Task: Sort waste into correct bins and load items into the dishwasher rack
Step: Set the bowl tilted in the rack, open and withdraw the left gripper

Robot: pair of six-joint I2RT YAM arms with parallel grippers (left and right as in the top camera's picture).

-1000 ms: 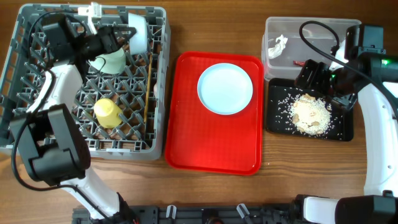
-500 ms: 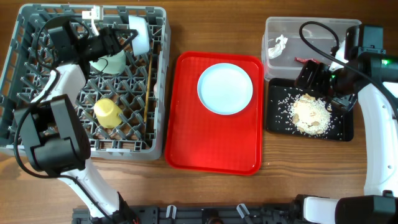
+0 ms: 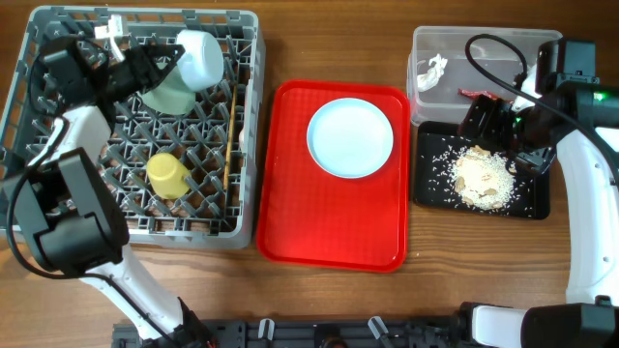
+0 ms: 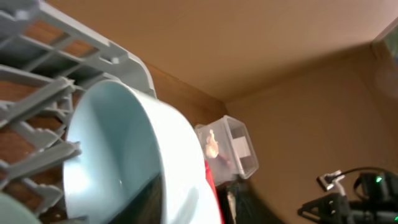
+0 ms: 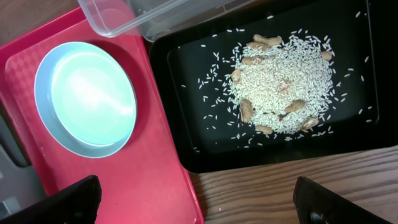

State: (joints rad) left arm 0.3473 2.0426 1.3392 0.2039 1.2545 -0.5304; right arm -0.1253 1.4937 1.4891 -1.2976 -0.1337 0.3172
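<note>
I read the left gripper [image 3: 160, 64] as letting go of the rim of the light blue bowl [image 3: 198, 58], which sits tilted over the back row of the grey dishwasher rack [image 3: 193, 228]. The right gripper [image 3: 493, 121] is spread wide and empty, hovering above the rice scraps [image 5: 280, 78] in the black tray [image 5: 186, 106].

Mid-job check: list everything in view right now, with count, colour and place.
dishwasher rack: 1, grey, table's left
bowl: 1, light blue, tilted at the rack's far side
second bowl: 1, pale green, in the rack beside the bowl
cup: 1, yellow, mid-rack
chopsticks: wooden, count unclear, rack's right side
red tray: 1, centre
plate: 1, light blue, on the red tray
clear box: 1, far right
tissue: 1, white, in the clear box
wrapper: 1, red, at the clear box's near edge
black tray: 1, right
rice scraps: whitish pile with peanuts, in the black tray
left gripper: letting go of the light blue bowl
right gripper: open, above the black tray
</note>
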